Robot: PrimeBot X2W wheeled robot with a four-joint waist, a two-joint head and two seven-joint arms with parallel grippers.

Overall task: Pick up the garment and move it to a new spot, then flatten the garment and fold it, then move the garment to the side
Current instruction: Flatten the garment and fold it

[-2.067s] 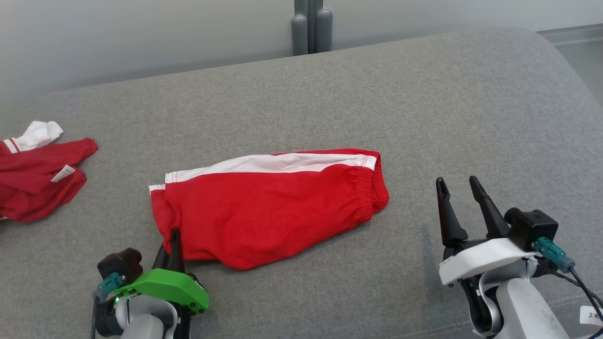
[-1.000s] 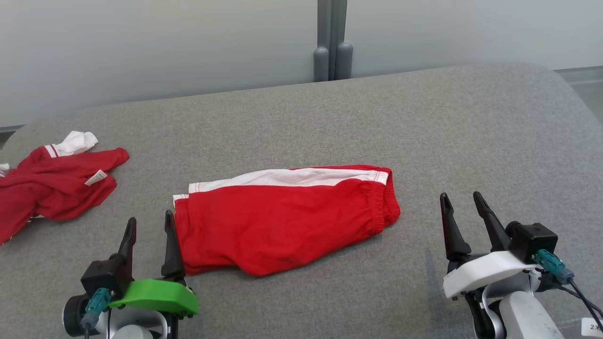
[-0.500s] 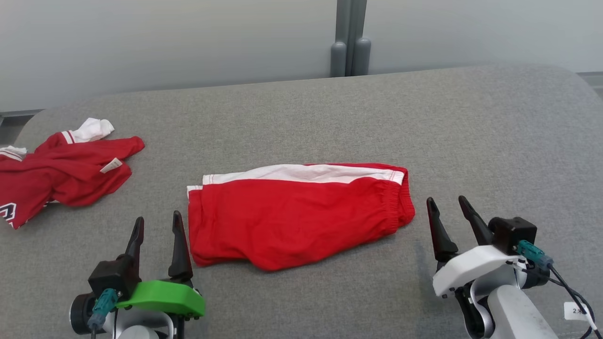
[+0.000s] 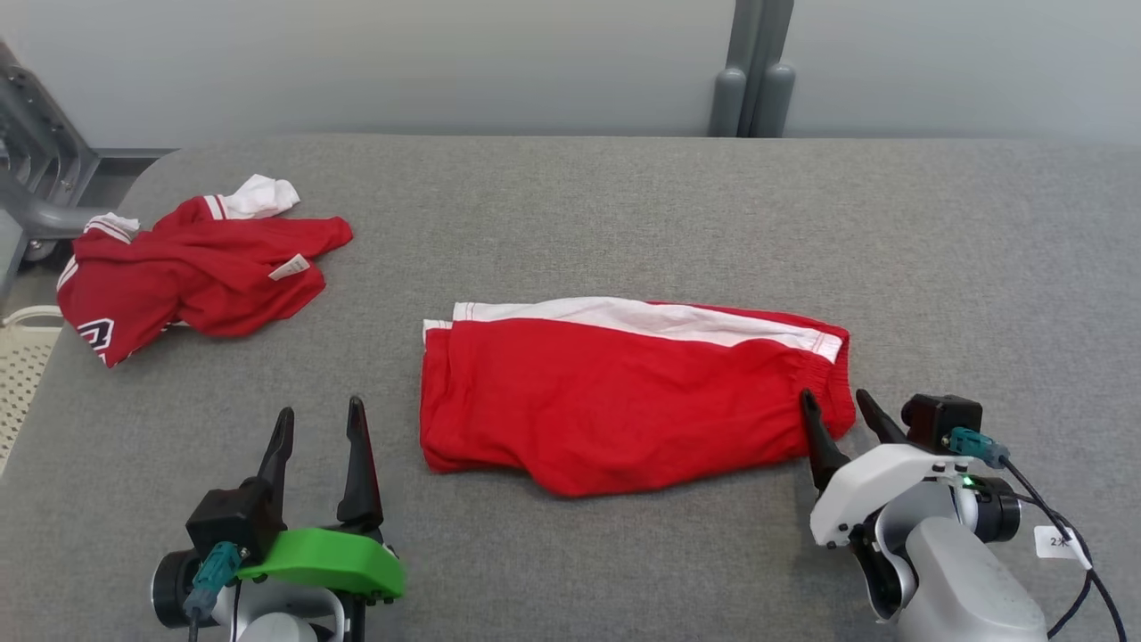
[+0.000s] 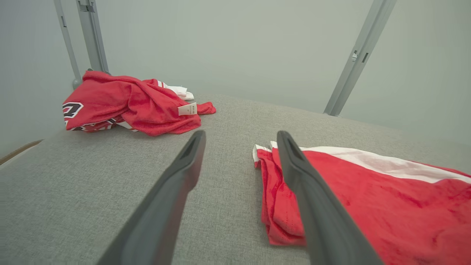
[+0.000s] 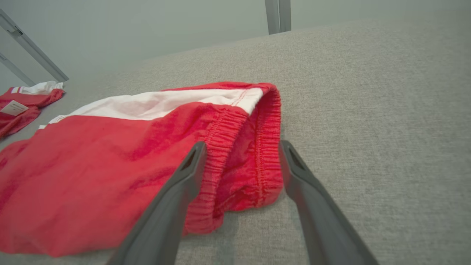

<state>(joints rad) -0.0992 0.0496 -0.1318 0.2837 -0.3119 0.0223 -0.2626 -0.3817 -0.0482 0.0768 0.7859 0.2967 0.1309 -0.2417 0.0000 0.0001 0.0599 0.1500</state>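
Note:
The garment (image 4: 624,392) is a pair of red shorts with a white side stripe, folded flat in the middle of the grey surface, its elastic waistband (image 6: 254,147) at the right end. My right gripper (image 4: 836,406) stands open at that waistband, its two fingers straddling the waistband's near corner (image 6: 239,191) in the right wrist view. My left gripper (image 4: 319,423) is open and empty, just left of the shorts' leg hems (image 5: 274,191), with bare fabric surface between its fingers.
A crumpled red and white jersey (image 4: 192,267) lies at the far left of the grey surface (image 4: 624,205). Grey posts (image 4: 753,89) stand behind the far edge. A metal frame (image 4: 36,178) and a pale perforated basket (image 4: 22,366) sit beyond the left edge.
The head camera has turned left, shifting the whole picture right. My right gripper has closed in on the waistband end. My left gripper, earlier at the hem, has backed off it and stands open.

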